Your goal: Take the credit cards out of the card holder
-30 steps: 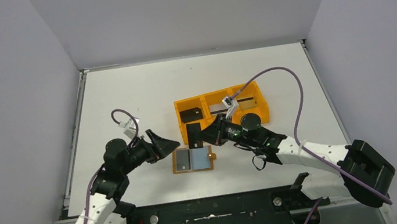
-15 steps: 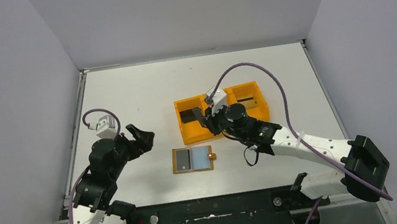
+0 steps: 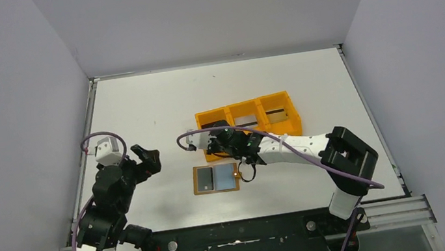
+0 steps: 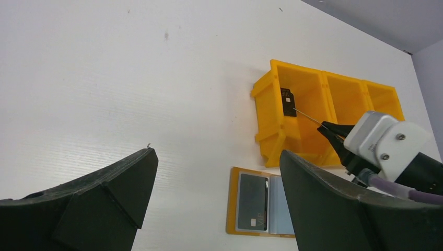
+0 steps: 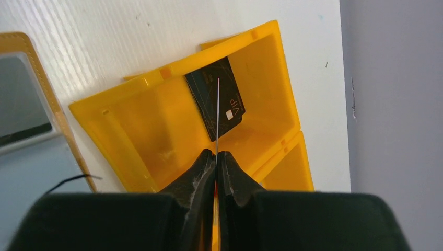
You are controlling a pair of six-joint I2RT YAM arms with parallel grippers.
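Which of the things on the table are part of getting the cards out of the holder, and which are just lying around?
Part of the job: card holder; dark card in one of its pockets; held card, edge-on in the right gripper; the tray itself; loose cards in the tray.
Just there: the open left gripper, holding nothing.

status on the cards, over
Left fingers open, empty. Right fingers shut on a card over the tray, other cards already in it. Black card left in holder. Nothing in the way.
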